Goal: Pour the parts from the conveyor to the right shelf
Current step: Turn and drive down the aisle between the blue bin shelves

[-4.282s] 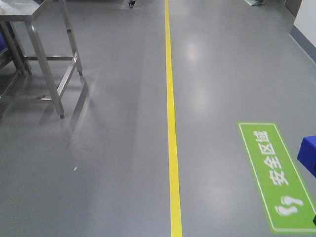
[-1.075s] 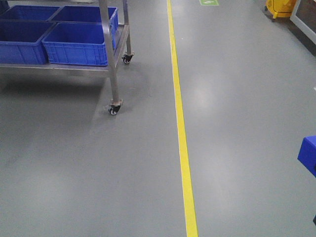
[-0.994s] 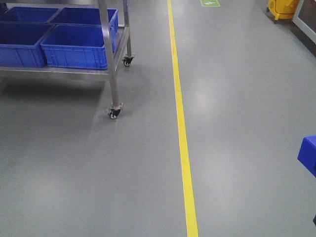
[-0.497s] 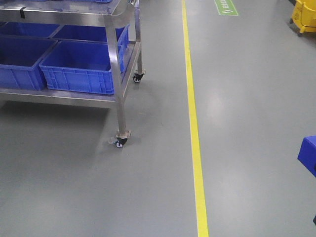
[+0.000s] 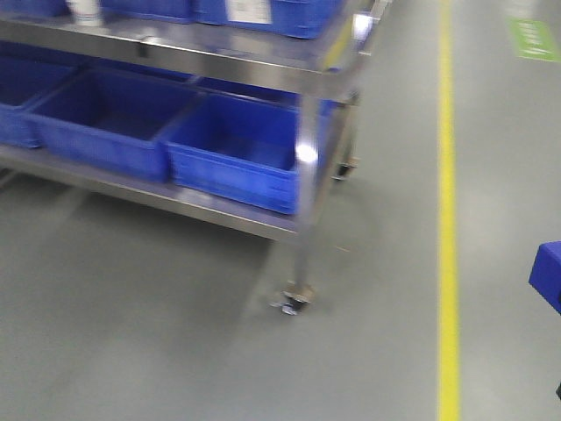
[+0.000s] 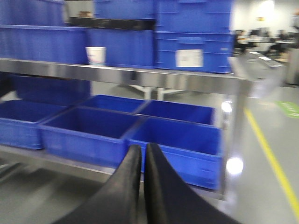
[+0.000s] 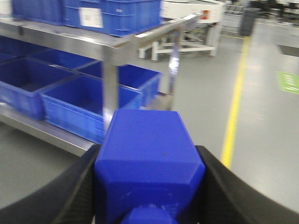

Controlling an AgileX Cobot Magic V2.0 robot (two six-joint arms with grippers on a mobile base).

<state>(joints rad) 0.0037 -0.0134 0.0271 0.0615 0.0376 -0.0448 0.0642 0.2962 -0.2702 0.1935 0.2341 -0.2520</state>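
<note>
Grey glossy floor (image 5: 131, 342), yellow line (image 5: 449, 219) right of steel right shelf (image 5: 263, 66). Blue bins (image 5: 237, 153) on lower tier. Left gripper (image 6: 142, 161) jaws pressed together. Right gripper (image 7: 149, 179) clamps blue part (image 7: 147, 144) near shelf.

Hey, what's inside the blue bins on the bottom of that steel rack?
The lower bins of the right shelf show only bare blue floors and walls, nothing in them. Their near walls cover the front strips of the floors, and blur could hide small things.
</note>
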